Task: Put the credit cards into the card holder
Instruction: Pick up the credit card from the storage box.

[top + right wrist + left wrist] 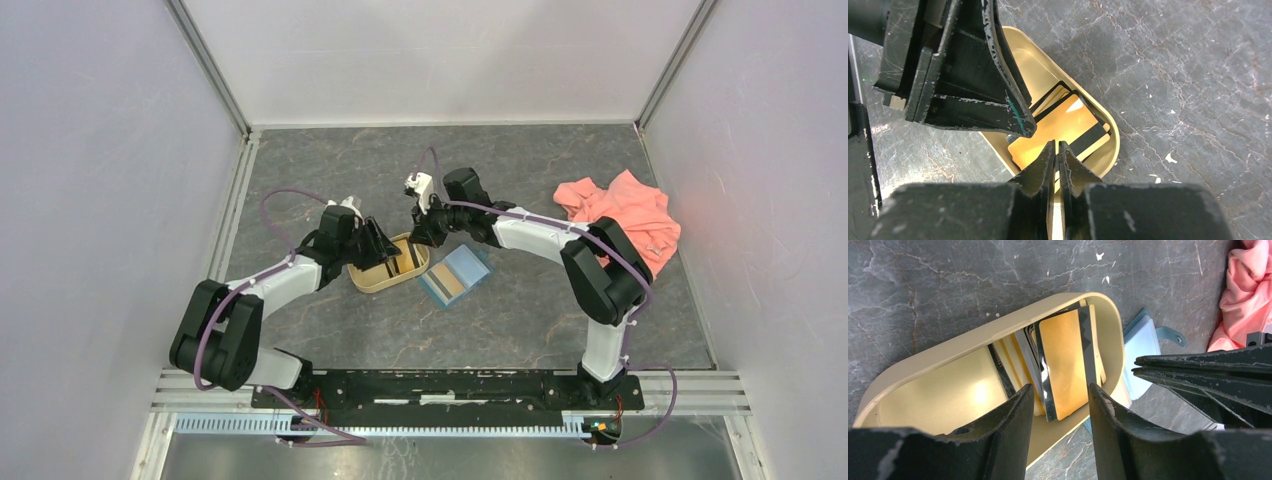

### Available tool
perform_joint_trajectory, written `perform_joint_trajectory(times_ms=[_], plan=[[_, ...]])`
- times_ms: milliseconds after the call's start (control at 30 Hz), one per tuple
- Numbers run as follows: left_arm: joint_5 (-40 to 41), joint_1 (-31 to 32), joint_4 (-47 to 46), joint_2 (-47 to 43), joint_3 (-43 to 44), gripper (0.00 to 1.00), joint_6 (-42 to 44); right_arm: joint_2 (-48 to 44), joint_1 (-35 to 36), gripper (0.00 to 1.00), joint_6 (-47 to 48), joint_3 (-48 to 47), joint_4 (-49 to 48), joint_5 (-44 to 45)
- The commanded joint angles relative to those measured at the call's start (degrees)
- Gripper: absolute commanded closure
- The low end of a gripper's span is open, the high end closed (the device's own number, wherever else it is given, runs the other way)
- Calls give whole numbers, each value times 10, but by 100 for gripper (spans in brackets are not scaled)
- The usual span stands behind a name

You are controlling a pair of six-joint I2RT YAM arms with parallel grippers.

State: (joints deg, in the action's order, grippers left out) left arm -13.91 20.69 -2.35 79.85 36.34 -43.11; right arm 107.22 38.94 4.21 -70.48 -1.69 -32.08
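Observation:
Several credit cards lie stacked in a tan oval tray point(372, 283). The top one is a yellow-gold card point(1065, 365) with a dark stripe, tilted up at its near end; it also shows in the right wrist view point(1058, 125). My left gripper point(1060, 390) is open, its fingers either side of that card's near end and not closed on it. My right gripper point(1057, 144) is shut, its tips at the gold card's edge over the tray point(1115, 142), with nothing visibly held. The teal card holder point(455, 275) lies open just right of the tray, and part of it shows past the tray's end point(1143, 355).
A pink cloth point(625, 215) lies bunched at the right of the table, and it shows at the far right of the left wrist view point(1243, 295). White walls enclose the dark marbled table. The two grippers point(385, 252) point(422, 238) are close together over the tray.

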Motion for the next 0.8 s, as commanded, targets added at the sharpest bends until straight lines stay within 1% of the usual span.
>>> perform_joint_trajectory(times_ms=[0, 200, 433, 633, 767], plan=[[-12, 0, -18, 12, -9, 48, 7, 19, 1, 89, -20, -11, -14, -8], [-12, 0, -24, 20, -12, 50, 6, 23, 1, 89, -18, -8, -14, -9], [-32, 0, -51, 22, -22, 51, -3, 54, 9, 91, -12, -30, 7, -13], [-37, -1, -61, 32, -27, 52, -9, 61, 13, 94, 13, -39, 40, 40], [-44, -1, -72, 39, -33, 56, -17, 65, 13, 95, 25, -40, 48, 61]])
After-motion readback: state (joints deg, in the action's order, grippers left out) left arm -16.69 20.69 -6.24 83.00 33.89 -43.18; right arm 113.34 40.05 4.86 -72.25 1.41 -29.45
